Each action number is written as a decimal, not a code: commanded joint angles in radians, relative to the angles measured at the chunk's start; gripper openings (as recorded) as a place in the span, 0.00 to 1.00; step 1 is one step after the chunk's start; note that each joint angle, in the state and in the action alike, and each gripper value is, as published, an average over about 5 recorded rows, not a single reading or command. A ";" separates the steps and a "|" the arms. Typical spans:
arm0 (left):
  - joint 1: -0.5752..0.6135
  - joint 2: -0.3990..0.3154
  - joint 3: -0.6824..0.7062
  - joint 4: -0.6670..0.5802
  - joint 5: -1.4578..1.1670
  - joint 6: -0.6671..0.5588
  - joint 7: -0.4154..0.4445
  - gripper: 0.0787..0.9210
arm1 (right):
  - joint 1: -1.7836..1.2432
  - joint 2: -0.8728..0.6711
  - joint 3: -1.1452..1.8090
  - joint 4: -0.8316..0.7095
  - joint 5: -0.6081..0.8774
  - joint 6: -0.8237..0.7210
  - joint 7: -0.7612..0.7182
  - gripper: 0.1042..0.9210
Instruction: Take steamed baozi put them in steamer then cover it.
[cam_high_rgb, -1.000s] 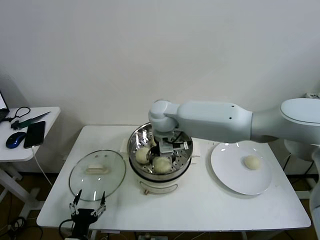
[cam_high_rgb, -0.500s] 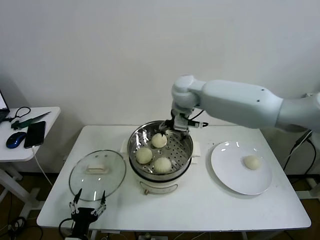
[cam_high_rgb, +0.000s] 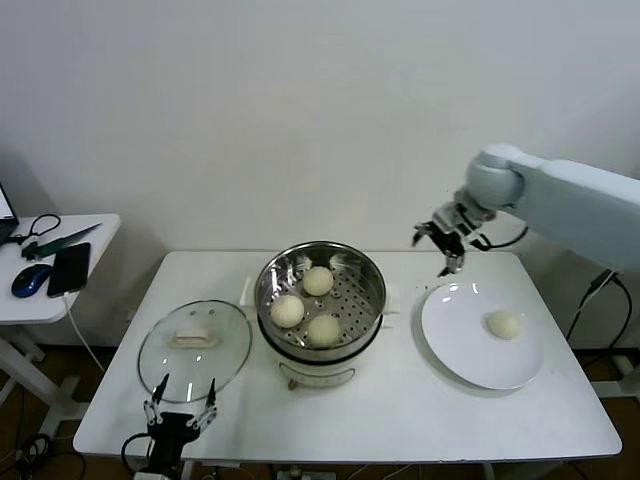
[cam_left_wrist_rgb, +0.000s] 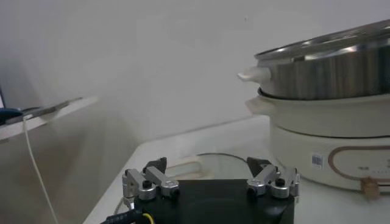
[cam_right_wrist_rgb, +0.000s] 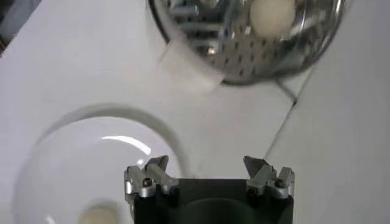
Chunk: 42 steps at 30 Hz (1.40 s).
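The steel steamer (cam_high_rgb: 321, 261) stands mid-table and holds three baozi (cam_high_rgb: 318, 281) on its perforated tray. A fourth baozi (cam_high_rgb: 504, 324) lies on the white plate (cam_high_rgb: 460, 340) to the right. My right gripper (cam_high_rgb: 441, 238) is open and empty in the air, between the steamer and the plate, above the plate's far left edge. The right wrist view shows the plate (cam_right_wrist_rgb: 67, 164), that baozi (cam_right_wrist_rgb: 97, 215) and the steamer (cam_right_wrist_rgb: 244, 36). My left gripper (cam_high_rgb: 180, 412) is open and parked at the table's front left edge, just in front of the glass lid (cam_high_rgb: 194, 349).
The glass lid with a white handle lies flat left of the steamer. A side table (cam_high_rgb: 55, 262) at far left holds a phone, a mouse and cables. The left wrist view shows the steamer's side (cam_left_wrist_rgb: 332, 91).
My right gripper let go of a baozi inside the steamer, rose out of it and swung right toward the plate. The steamer now shows three baozi uncovered. The left arm has not moved.
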 joint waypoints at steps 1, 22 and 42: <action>0.002 -0.002 -0.004 0.000 0.007 0.001 0.001 0.88 | -0.294 -0.172 0.244 -0.159 -0.163 -0.016 -0.030 0.88; 0.012 -0.011 -0.021 0.004 0.021 -0.009 -0.003 0.88 | -0.666 -0.026 0.674 -0.425 -0.450 0.097 -0.021 0.88; 0.024 -0.019 -0.030 0.013 0.035 -0.020 -0.012 0.88 | -0.670 0.106 0.743 -0.551 -0.521 0.118 -0.015 0.88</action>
